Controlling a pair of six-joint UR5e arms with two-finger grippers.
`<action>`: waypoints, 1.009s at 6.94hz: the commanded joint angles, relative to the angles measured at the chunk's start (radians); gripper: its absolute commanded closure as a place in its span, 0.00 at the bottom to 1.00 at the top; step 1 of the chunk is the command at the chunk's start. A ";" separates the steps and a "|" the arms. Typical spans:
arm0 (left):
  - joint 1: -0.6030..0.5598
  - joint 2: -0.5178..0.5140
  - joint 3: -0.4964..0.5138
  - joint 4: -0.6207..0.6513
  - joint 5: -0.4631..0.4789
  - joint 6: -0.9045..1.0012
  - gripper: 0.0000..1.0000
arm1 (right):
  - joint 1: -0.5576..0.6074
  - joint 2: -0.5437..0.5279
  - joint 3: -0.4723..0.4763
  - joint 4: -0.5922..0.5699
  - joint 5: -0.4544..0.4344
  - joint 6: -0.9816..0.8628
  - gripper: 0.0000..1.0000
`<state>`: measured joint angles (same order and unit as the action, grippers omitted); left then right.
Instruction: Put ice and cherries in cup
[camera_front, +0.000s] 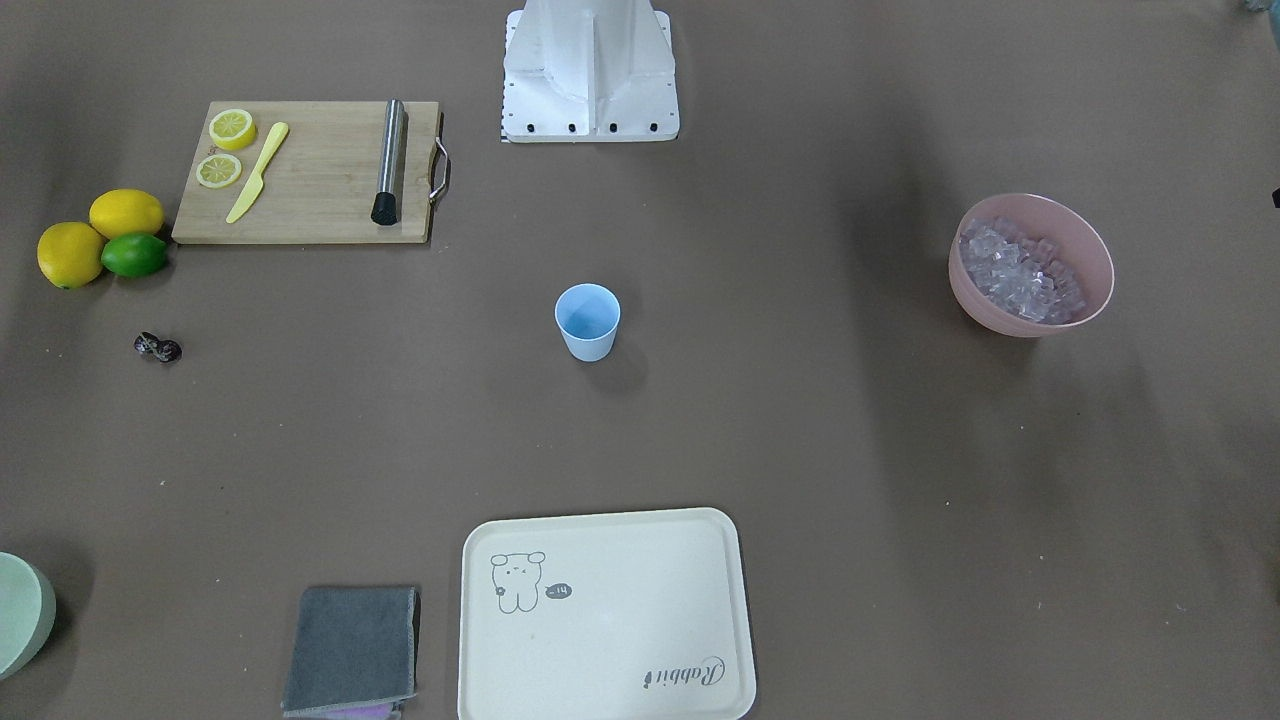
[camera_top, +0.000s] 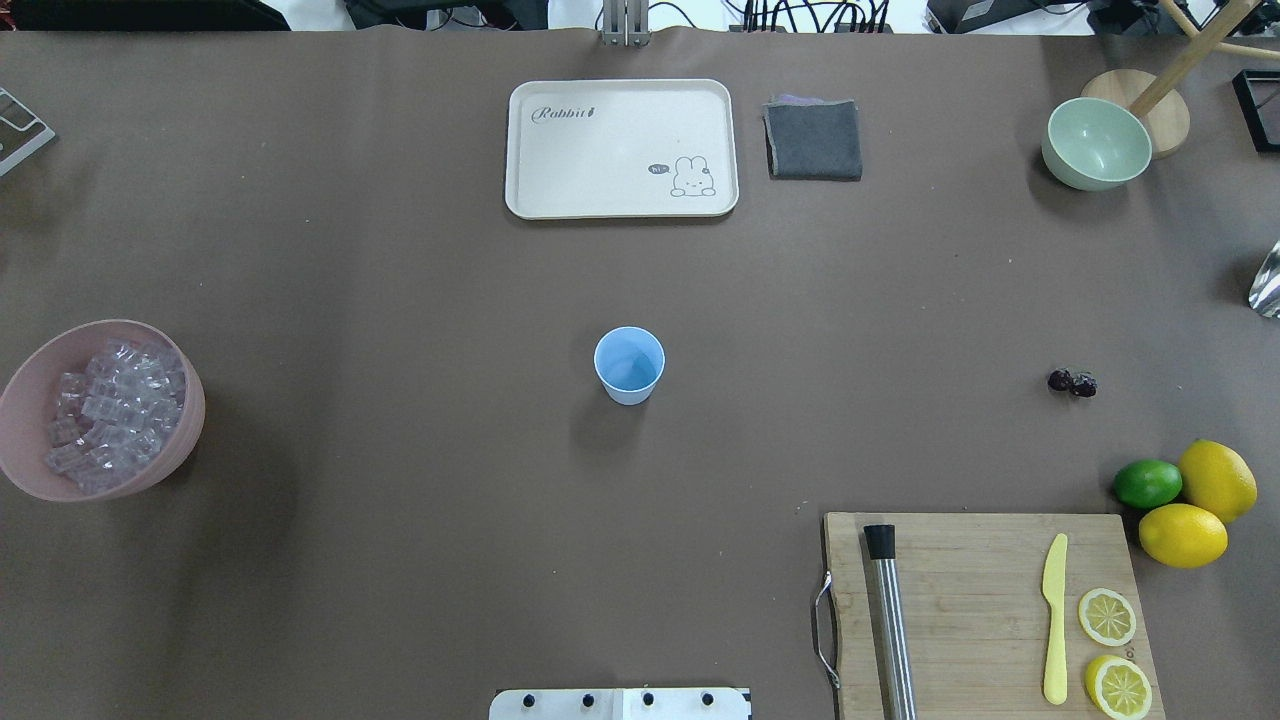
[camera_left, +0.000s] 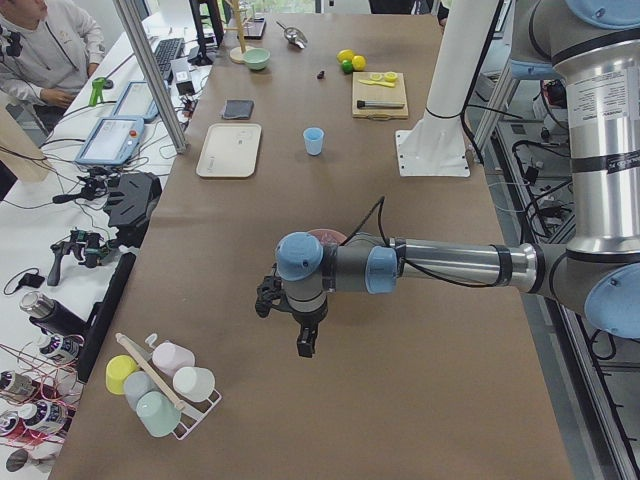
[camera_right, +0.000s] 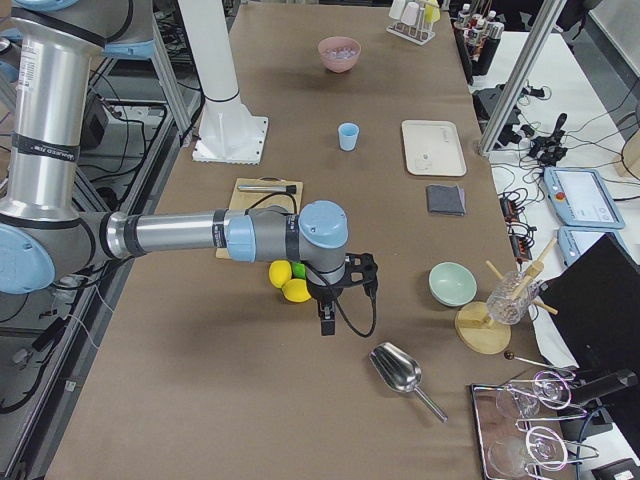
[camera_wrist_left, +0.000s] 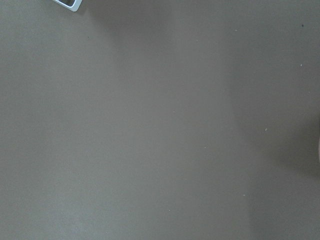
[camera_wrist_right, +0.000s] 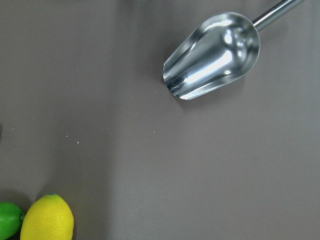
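The light blue cup (camera_front: 587, 320) stands upright at the table's middle, also in the overhead view (camera_top: 629, 365). The ice (camera_front: 1020, 270) fills a pink bowl (camera_front: 965, 300), at the overhead view's left (camera_top: 115, 415). The cherries (camera_front: 158, 347) lie on the table near the lemons, also overhead (camera_top: 1071, 382). My left gripper (camera_left: 305, 345) hangs over bare table beyond the pink bowl, far from the cup. My right gripper (camera_right: 326, 325) hangs beside the lemons, near a metal scoop (camera_wrist_right: 212, 55). I cannot tell whether either gripper is open or shut.
A wooden cutting board (camera_top: 985, 610) holds lemon slices, a yellow knife and a steel muddler. Two lemons (camera_top: 1215, 480) and a lime (camera_top: 1148, 483) lie beside it. A cream tray (camera_top: 620, 148), a grey cloth (camera_top: 813, 138) and a pale green bowl (camera_top: 1095, 143) stand along the far edge.
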<state>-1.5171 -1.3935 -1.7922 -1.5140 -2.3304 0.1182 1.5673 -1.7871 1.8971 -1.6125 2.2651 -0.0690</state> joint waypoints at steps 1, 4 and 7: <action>-0.002 -0.018 -0.004 -0.002 -0.004 -0.002 0.01 | 0.043 -0.001 0.005 0.000 0.002 -0.011 0.00; -0.003 -0.093 -0.009 -0.024 -0.003 -0.003 0.01 | 0.045 -0.012 0.002 0.089 0.005 -0.008 0.00; -0.078 -0.156 0.002 -0.201 0.002 0.001 0.01 | 0.045 -0.005 -0.006 0.094 0.019 0.002 0.00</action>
<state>-1.5688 -1.5332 -1.7984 -1.5927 -2.3322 0.1175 1.6121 -1.7932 1.8922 -1.5251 2.2797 -0.0689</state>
